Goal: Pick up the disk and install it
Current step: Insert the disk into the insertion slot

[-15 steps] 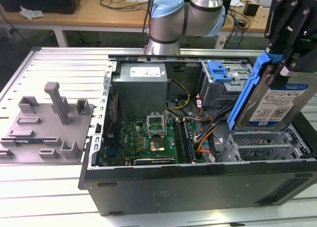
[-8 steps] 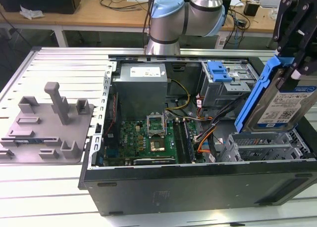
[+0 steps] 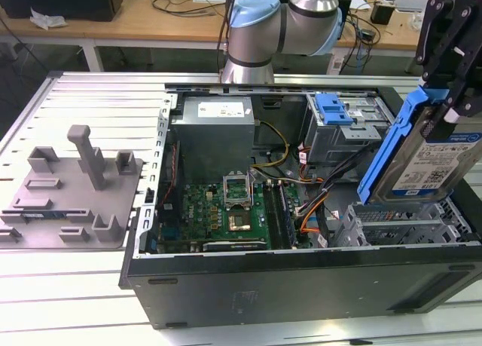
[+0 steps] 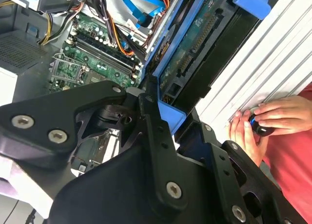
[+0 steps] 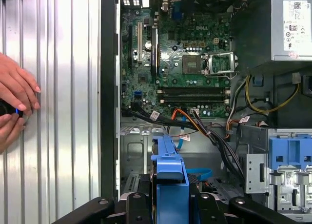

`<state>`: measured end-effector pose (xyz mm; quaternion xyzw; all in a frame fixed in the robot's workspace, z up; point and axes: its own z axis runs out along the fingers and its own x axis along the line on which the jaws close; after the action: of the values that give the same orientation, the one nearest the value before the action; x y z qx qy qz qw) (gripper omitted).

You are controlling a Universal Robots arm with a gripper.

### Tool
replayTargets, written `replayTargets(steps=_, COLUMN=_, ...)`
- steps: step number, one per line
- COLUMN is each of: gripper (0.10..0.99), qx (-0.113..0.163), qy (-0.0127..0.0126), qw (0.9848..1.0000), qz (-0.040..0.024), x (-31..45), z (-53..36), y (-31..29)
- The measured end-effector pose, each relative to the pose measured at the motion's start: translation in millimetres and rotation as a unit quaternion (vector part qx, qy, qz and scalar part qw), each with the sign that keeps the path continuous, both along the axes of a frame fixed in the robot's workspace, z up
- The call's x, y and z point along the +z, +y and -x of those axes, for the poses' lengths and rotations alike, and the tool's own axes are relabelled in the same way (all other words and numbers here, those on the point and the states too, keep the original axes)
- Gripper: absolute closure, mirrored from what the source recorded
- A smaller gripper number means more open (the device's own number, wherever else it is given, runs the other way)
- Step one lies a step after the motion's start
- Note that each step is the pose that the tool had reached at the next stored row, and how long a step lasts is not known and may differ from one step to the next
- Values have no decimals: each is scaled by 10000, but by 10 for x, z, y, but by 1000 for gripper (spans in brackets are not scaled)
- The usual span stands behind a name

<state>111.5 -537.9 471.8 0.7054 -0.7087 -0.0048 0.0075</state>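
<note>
Grey fixture plate (image 3: 71, 188) at exterior view's left, well apart from gripper. Motherboard (image 3: 226, 206) in open case, nearer. Drive cage (image 3: 407, 227) just below gripper (image 3: 452, 105). Gripper fingers pinch the disk (image 3: 425, 161), which is tilted just over the cage.

Exterior view overlooks the computer case (image 3: 301, 289); both wrist views face its motherboard (image 5: 185, 63) (image 4: 92, 46).

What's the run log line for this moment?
gripper: shut on the disk | the disk: tilted, above drive cage | install: not yet seated | person's hands: on table beside case
</note>
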Motion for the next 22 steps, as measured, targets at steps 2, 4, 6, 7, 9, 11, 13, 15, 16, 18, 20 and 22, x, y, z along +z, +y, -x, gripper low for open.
replayTargets(steps=2, gripper=718, qx=0, qy=0, qw=10000, qz=-5, x=-4, z=0, y=-10)
replayTargets(steps=4, gripper=718, qx=-1, qy=0, qw=10000, qz=-24, x=-12, z=0, y=-18)
replayTargets(steps=6, gripper=718, qx=-6, qy=0, qw=10000, qz=-48, x=-22, z=0, y=-28)
replayTargets(steps=7, gripper=718, qx=-8, qy=0, qw=10000, qz=-55, x=-28, z=0, y=-34)
replayTargets(steps=9, gripper=718, qx=-13, qy=0, qw=10000, qz=-55, x=-36, z=0, y=-41)
replayTargets(steps=11, gripper=718, qx=-18, qy=0, qw=10000, qz=-54, x=-43, z=0, y=-43)
replayTargets(steps=13, gripper=718, qx=-24, qy=0, qw=10000, qz=-55, x=-53, z=0, y=-43)
replayTargets(steps=15, gripper=718, qx=-30, qy=0, qw=10000, qz=-55, x=-65, z=0, y=-44)
replayTargets(steps=16, gripper=718, qx=-32, qy=0, qw=10000, qz=-55, x=-71, z=0, y=-44)
replayTargets(steps=18, gripper=718, qx=-34, qy=0, qw=10000, qz=-55, x=-87, z=-1, y=-44)
replayTargets(steps=20, gripper=718, qx=-35, qy=0, qw=10000, qz=-55, x=-95, z=-2, y=-44)
replayTargets(steps=22, gripper=718, qx=-36, qy=0, qw=10000, qz=-55, x=-104, z=-3, y=-44)
